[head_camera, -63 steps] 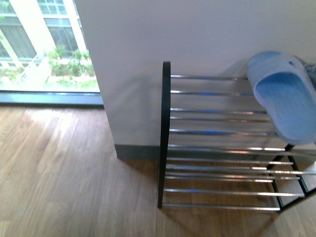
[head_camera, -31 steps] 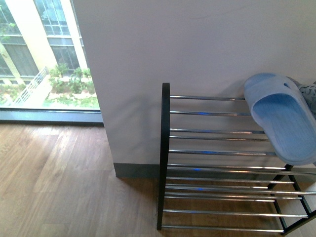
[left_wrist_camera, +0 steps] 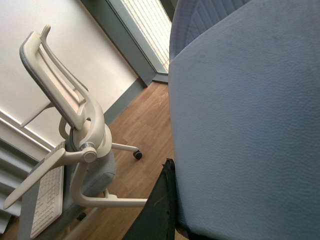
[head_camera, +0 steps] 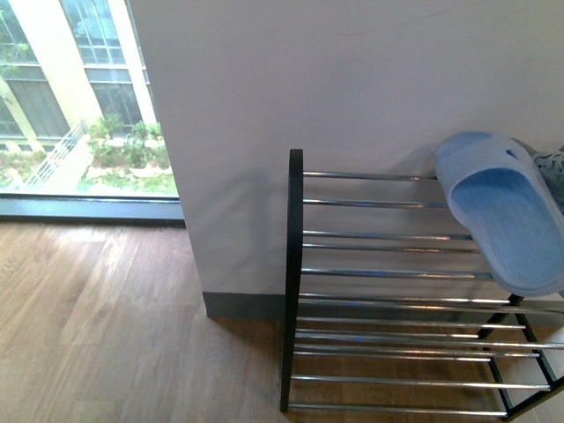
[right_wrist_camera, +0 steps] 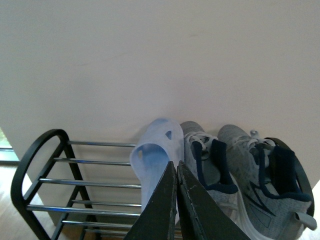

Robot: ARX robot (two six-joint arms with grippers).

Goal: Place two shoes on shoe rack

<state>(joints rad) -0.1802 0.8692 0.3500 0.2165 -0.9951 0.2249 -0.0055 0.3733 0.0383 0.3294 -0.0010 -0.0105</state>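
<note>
Your front view shows the rack standing against the white wall on a wood floor, with a window far left. One slide lies on the top tier toward the right end, its open heel pointing near, its toe end by the wall. The left part of that tier carries nothing. Just right of the slide, at the picture's edge, you can make out a sliver of a grey sneaker. Neither arm appears in this view.

From the right wrist you see the same slide on the top rods, touching or just beside a sneaker on its right, and a second sneaker further right, near the rack's right side frame. The two sneakers sit side by side, navy lining facing up. The right gripper has its fingers pressed together with nothing between them, and it points toward the slide.

From the left wrist, a second slide fills most of the picture. The left gripper shows only one dark finger lying against the slide's edge, so it seems to hold that slide, though you cannot see the other finger. Behind it stand an office chair and a keyboard, well apart from the rack.
</note>
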